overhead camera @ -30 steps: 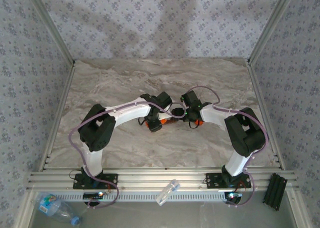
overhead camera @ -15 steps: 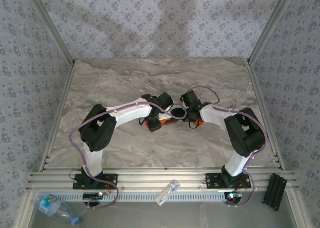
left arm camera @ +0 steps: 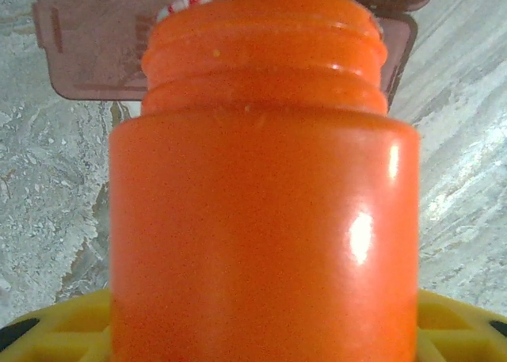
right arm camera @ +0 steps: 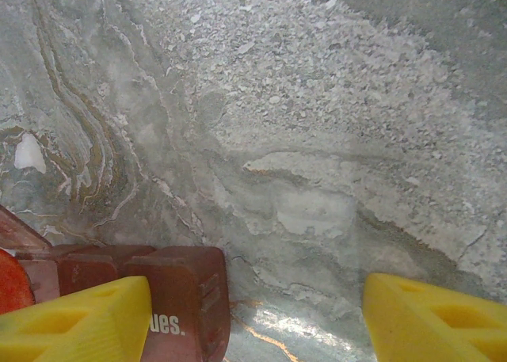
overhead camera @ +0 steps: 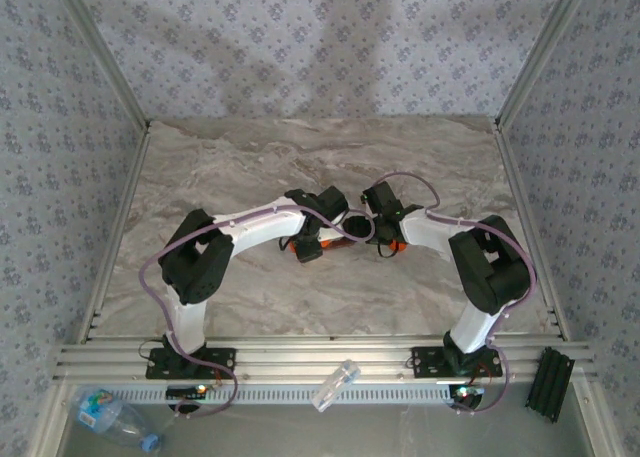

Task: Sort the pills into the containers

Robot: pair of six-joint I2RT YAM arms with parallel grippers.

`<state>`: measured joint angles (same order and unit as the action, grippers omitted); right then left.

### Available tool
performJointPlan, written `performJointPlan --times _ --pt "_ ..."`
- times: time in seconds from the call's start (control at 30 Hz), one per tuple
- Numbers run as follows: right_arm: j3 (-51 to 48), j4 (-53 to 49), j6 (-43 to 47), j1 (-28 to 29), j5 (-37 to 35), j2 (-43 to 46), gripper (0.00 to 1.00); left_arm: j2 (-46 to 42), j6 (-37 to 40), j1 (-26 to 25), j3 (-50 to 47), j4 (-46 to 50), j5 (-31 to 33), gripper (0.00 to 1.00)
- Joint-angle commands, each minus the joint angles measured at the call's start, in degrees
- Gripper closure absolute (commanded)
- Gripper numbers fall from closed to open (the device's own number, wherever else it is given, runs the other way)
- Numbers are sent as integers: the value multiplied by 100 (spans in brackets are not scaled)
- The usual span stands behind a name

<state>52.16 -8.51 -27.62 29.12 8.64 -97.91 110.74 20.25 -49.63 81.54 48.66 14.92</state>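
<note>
Here, marbled tbl [overhead camera: 320,157], floral walls [overhead camera: 320,37], orange bottle [left arm camera: 261,219]

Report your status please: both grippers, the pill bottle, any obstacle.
Left gripper shut on small orange plastic pill bottle, cap off. Right gripper open over marble table. Brown translucent pill organizer at one fingertip.
</note>
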Motion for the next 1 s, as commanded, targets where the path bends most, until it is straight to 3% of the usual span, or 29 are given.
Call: performJointPlan --times 0.0,0.77,0.97 --pt "-68 68 -85 33 212 -270 28 -57 145 -38 226 325 163 100" --pt "-62 54 -107 45 234 -243 28 262 224 -135 457 466 174 100" --pt "-50 40 -111 57 231 -231 28 334 125 -126 572 733 -96 100"
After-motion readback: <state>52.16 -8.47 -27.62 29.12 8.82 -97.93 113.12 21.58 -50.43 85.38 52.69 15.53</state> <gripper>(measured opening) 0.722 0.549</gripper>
